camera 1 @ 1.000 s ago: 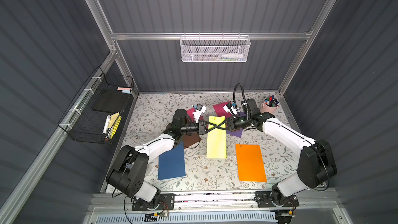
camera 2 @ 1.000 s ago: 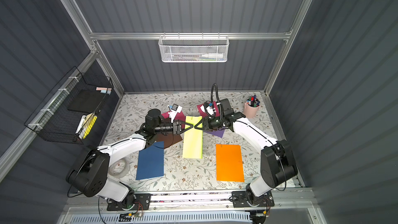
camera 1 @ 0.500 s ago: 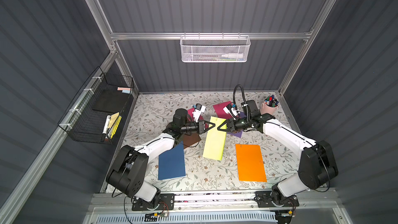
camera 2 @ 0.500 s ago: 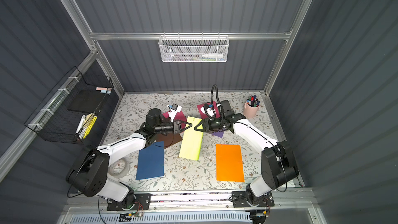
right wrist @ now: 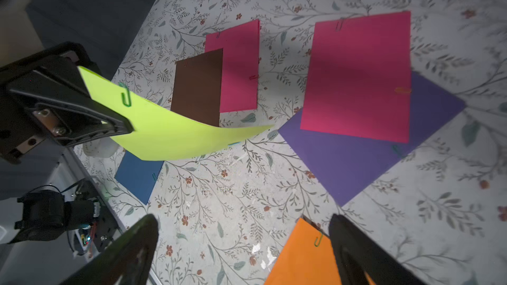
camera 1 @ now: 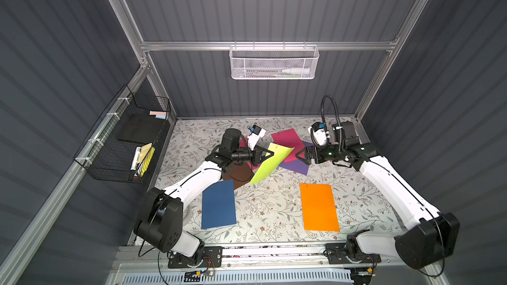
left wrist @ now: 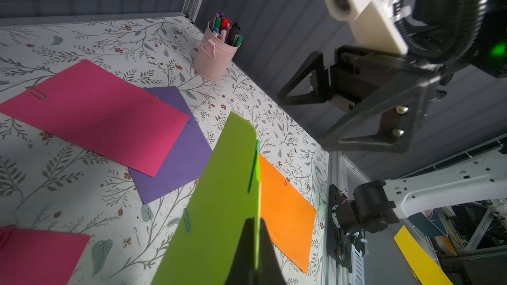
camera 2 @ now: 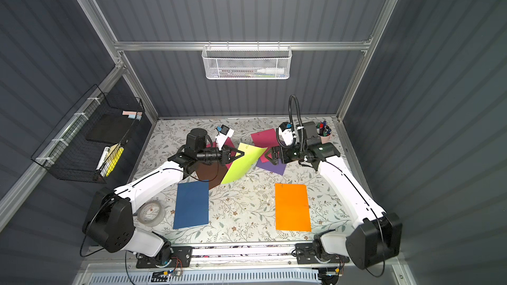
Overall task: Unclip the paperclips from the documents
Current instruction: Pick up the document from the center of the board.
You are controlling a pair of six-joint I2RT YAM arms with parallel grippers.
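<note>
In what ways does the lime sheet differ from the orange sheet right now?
The lime sheet is held up by the left gripper; the orange sheet lies on the table, with no gripper on it. The lime sheet bends in a curve; the orange sheet is flat. Both carry a green paperclip.

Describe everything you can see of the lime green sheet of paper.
The lime green sheet is plain matte paper, thin and flexible. The left end effector is shut on one edge, holding it tilted above the table, and the sheet bows under its own weight. A green paperclip sits on the edge beside the grip, and a teal clip is on a long side. The open right end effector is near but not touching. I cannot tell whether the low corner rests on anything.
</note>
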